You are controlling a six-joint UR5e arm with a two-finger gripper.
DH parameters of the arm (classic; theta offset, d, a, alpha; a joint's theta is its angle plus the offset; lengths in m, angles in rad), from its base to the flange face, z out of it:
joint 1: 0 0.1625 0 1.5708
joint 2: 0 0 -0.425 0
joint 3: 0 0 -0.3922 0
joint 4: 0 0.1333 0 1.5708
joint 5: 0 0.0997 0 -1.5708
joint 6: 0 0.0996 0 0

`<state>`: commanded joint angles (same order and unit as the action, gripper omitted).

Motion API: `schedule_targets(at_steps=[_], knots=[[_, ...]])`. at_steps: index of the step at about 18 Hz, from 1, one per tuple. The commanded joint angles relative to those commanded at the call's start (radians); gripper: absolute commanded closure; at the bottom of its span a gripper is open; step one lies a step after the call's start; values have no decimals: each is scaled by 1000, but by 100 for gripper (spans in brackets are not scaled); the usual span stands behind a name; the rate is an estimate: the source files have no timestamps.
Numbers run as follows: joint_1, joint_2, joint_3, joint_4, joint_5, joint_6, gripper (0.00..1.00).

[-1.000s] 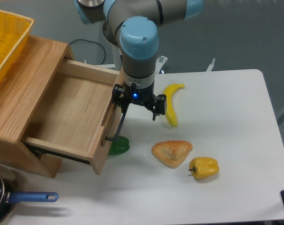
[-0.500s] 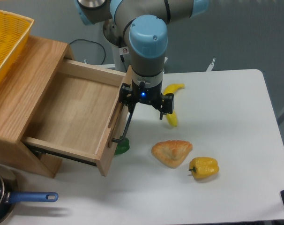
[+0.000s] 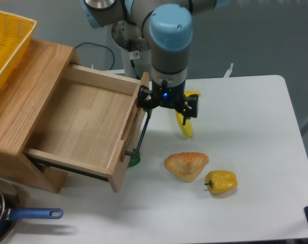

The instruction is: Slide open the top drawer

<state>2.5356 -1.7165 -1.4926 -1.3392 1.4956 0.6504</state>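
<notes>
Top drawer (image 3: pixel 78 122) pulled far out of the wooden cabinet (image 3: pixel 22 109), nothing inside it, claw (image 3: pixel 166 105) with fingers spread by the black handle (image 3: pixel 140 133), banana (image 3: pixel 186 113), pastry (image 3: pixel 186 165) and yellow pepper (image 3: pixel 221 182) on the white table (image 3: pixel 255 132)

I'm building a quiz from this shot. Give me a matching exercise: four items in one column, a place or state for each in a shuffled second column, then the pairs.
Items:
1. top drawer
2. banana
3. yellow pepper
4. green item

Descriptions:
A. mostly hidden under the drawer's front panel
B. pulled far out, inside empty
C. lying just right of the pastry
D. partly hidden behind the gripper

Pairs: 1-B, 2-D, 3-C, 4-A
</notes>
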Motion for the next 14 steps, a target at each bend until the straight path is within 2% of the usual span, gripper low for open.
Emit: schedule_targets(at_steps=[8, 12, 14], knots=[[101, 0, 0, 3, 2, 133, 0], [164, -20, -5, 34, 2, 193, 0], [193, -34, -5, 38, 2, 294, 0]])
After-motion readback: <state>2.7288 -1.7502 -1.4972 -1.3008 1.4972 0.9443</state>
